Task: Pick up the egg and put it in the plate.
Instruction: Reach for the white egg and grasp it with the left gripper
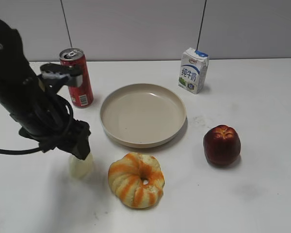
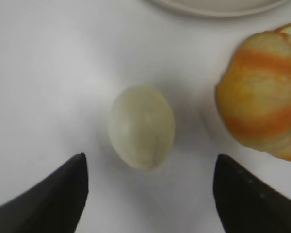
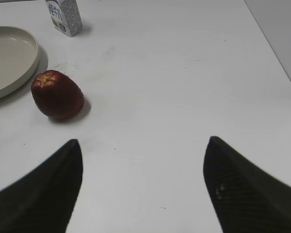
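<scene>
Directly below left hand (image 2: 148, 194), egg (image 2: 141, 127), untouched

Left tool (image 2: 148, 194) angled downward, fingers spread; right tool (image 3: 143, 189) likewise spread.

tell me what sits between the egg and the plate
Nothing: the left wrist view shows only bare table between the egg and the plate rim.

White matte tabletop (image 1: 262, 194), pale grey panelled wall (image 1: 136, 29) behind with dark vertical seams, soft even light
</scene>
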